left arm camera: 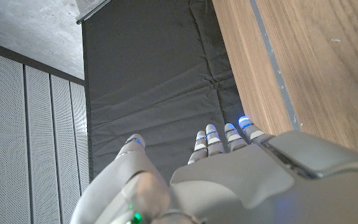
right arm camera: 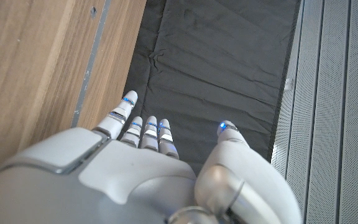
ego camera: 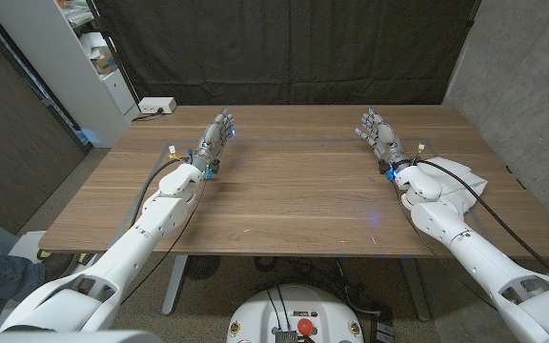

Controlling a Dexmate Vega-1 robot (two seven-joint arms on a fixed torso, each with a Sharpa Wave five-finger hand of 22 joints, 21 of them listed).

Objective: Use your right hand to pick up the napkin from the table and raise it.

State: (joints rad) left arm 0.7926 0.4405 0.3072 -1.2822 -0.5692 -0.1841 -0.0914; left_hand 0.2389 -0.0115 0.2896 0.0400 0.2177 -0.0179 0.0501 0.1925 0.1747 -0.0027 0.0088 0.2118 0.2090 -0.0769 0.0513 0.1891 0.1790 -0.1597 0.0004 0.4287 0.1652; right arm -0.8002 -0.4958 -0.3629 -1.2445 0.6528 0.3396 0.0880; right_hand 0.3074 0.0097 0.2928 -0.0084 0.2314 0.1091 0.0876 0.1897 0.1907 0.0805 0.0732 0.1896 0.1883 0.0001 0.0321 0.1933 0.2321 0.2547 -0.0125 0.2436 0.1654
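A black curtain [ego camera: 294,48] hangs behind the wooden bench [ego camera: 294,191], with a grey concrete wall [ego camera: 527,76] to the robot's right. To its left stands a white shelf unit [ego camera: 65,67]; its shelves hold some small items, too small to make out. A small white box [ego camera: 156,106] sits on the bench's far left corner.

Where the napkin lies cannot be told from these views.

Both arms reach forward over the bench, well apart. The left arm [ego camera: 155,224] comes in from the near left and the right arm [ego camera: 456,224] from the near right, each with a dark cable looped beside the wrist.

The left hand [ego camera: 215,138] stands on its edge with its fingers stretched toward the far edge of the bench, and it holds nothing. The right hand [ego camera: 379,136] mirrors it, on its edge with its fingers pointing away, also holding nothing.

The left wrist view shows the left hand [left arm camera: 229,180] with its fingers [left arm camera: 211,138] straight and side by side and the thumb [left arm camera: 132,149] set apart, over the bench [left arm camera: 316,68] edge and curtain [left arm camera: 154,81]. The right wrist view shows the right hand [right arm camera: 129,177] likewise: fingers [right arm camera: 148,132] straight together, thumb [right arm camera: 229,140] apart, small blue lights at the fingertips.
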